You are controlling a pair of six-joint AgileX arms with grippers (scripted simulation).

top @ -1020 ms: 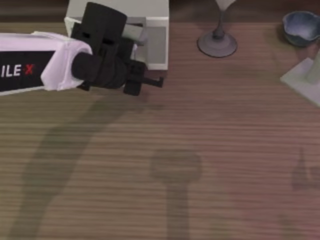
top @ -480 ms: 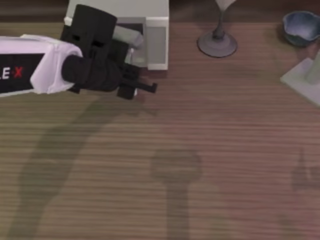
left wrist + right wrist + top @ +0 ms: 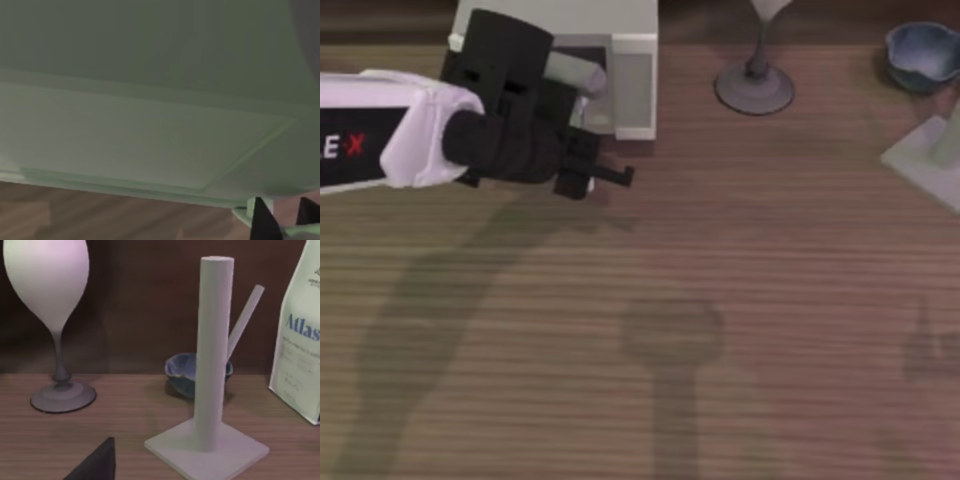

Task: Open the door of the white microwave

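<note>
One "Atlas" bag (image 3: 300, 335), white microwave (image 3: 620, 40)

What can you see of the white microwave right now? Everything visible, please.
The white microwave is a boxy white unit at the far edge of the wooden table, left of centre in the top view. A narrow grey control strip runs along the right of its front. The door, a white-framed panel with a pale grey window, fills the left wrist view. The left tool sits just in front of it, largely covering the door from above; contact cannot be confirmed.
</note>
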